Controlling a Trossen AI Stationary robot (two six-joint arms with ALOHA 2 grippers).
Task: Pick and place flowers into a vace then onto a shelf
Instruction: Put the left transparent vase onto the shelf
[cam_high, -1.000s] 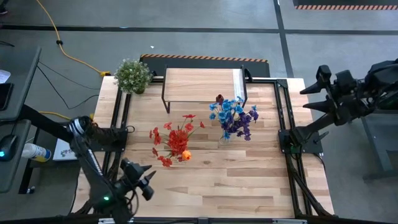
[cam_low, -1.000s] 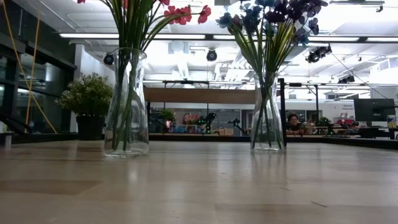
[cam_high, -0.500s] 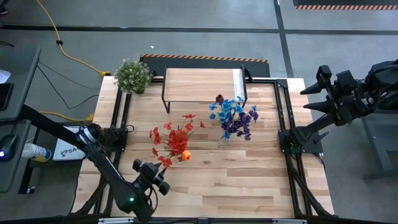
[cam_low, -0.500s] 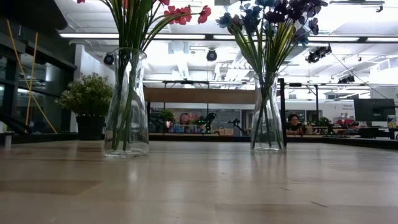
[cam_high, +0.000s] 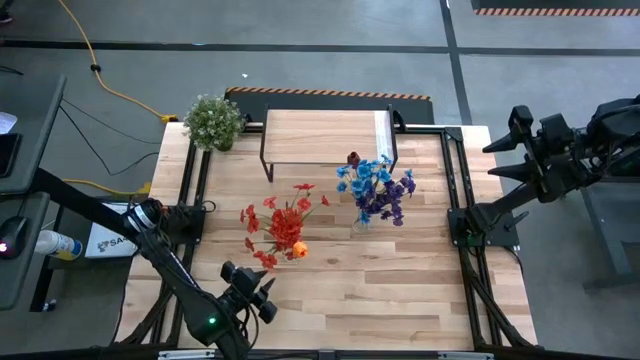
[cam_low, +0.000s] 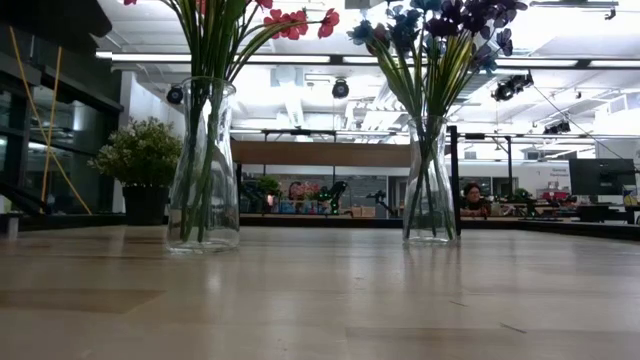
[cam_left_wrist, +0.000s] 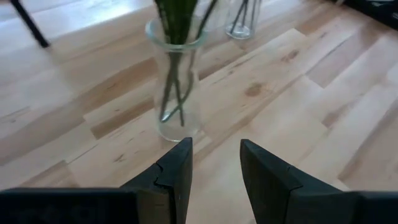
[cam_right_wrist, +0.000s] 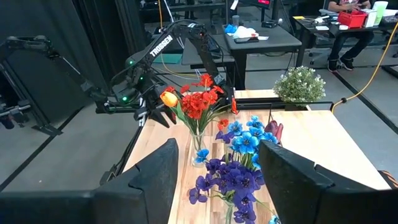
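The left tool (cam_left_wrist: 214, 165) sits low over the light wooden table (cam_high: 400, 290), lined up on the clear glass vase holding the red flowers and orange tulip (cam_left_wrist: 176, 74), fingers apart with a gap between them and nothing in it. That gap looks narrower than the vase body, so I'd say the tool has to spread before it goes in, or a fingertip strikes the glass and shoves it.

That's the real danger here: a tall, narrow vase, top-heavy with a spreading red bunch (cam_high: 280, 228). A nudge low on the base could slide it; a nudge high could tip it toward the second clear glass vase with the blue and purple flowers (cam_high: 377, 190), which stands near it, on the side toward the right arm. Smooth glass may also slip in a light pinch during the lift.

Both vases stand upright, long axis vertical, stems running straight down into the glass and blooms fanning out at the top; the level view confirms neither one leans.

The low wood-topped shelf with black legs (cam_high: 325, 135) stands beyond both vases, bare on top, with the bushy green-white potted plant (cam_high: 213, 120) off its end. Carrying the red vase there means passing close to the blue bunch, and the petals could snag.

The right tool (cam_right_wrist: 214, 180) waits well off the table's edge, fingers partly open, empty.
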